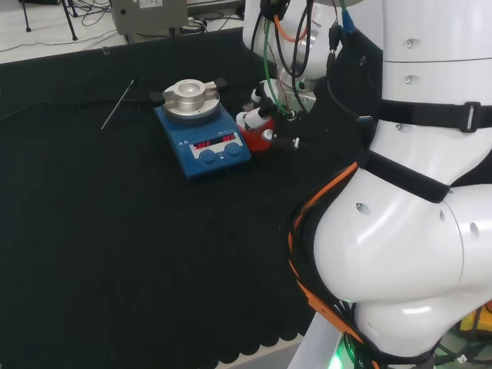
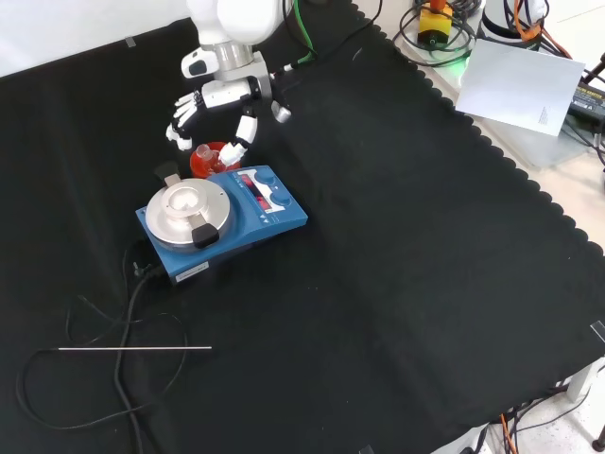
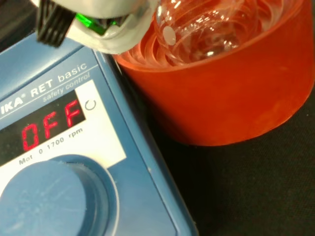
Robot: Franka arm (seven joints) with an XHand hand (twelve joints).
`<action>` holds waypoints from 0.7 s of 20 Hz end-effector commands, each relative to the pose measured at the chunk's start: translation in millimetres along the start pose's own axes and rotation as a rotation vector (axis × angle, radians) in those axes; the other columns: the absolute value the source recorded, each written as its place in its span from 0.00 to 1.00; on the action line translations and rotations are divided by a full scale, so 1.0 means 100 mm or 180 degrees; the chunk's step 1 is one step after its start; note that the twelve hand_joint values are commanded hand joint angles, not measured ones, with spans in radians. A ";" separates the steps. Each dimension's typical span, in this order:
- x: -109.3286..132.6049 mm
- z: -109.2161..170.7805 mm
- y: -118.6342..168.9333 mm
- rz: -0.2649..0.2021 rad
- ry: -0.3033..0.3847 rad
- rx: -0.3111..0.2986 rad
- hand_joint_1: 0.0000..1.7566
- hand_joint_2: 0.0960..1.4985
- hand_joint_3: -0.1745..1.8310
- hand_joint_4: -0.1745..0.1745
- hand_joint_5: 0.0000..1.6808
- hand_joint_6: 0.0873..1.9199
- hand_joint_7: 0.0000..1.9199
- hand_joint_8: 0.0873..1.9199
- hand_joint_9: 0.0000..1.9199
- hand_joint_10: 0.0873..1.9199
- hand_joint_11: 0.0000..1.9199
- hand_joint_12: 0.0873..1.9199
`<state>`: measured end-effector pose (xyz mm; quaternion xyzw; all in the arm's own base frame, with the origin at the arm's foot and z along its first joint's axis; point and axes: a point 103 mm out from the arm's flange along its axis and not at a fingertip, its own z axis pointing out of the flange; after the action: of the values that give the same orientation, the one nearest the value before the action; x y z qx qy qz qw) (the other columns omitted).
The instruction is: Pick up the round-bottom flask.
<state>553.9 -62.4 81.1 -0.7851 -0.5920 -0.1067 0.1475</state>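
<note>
Clear glass round-bottom flask (image 3: 206, 34) in the red ribbed ring stand (image 3: 231, 98): light, slippery, fragile. Your black-and-white hand (image 2: 216, 99), fingers spread, holds nothing; take the neck.

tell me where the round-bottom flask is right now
The round-bottom flask sits in its red stand right beside the blue stirrer plate, just above it in the front view, with the hand poised over it.

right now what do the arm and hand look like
The arm is made of big, rounded, glossy white links with black straps around them. Orange, green and black cables run along it. The hand is white with black parts at its joints, and its fingers are white with black bands. A small green light glows by the wrist camera.
</note>
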 end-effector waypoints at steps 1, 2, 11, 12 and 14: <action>0.03 0.04 0.01 -0.0009 0.0020 -0.0052 0.50 0.38 0.38 0.41 0.39 0.36 0.16 0.30 0.26 0.32 0.08 0.68; 0.04 0.05 0.02 -0.0010 0.0022 -0.0053 0.50 0.39 0.38 0.42 0.40 0.36 0.16 0.30 0.26 0.32 0.08 0.68; 0.01 0.03 0.03 -0.0009 0.0060 -0.0092 0.50 0.42 0.37 0.46 0.46 0.36 0.17 0.30 0.28 0.32 0.09 0.68; 0.00 0.02 0.03 -0.0003 0.0067 -0.0101 0.50 0.42 0.37 0.47 0.47 0.35 0.18 0.30 0.28 0.32 0.09 0.68; 0.00 0.02 0.03 0.0002 0.0082 -0.0148 0.51 0.43 0.37 0.49 0.50 0.34 0.19 0.30 0.29 0.31 0.10 0.68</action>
<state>557.3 -61.3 78.3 -0.7855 -0.5899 -0.1226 0.1413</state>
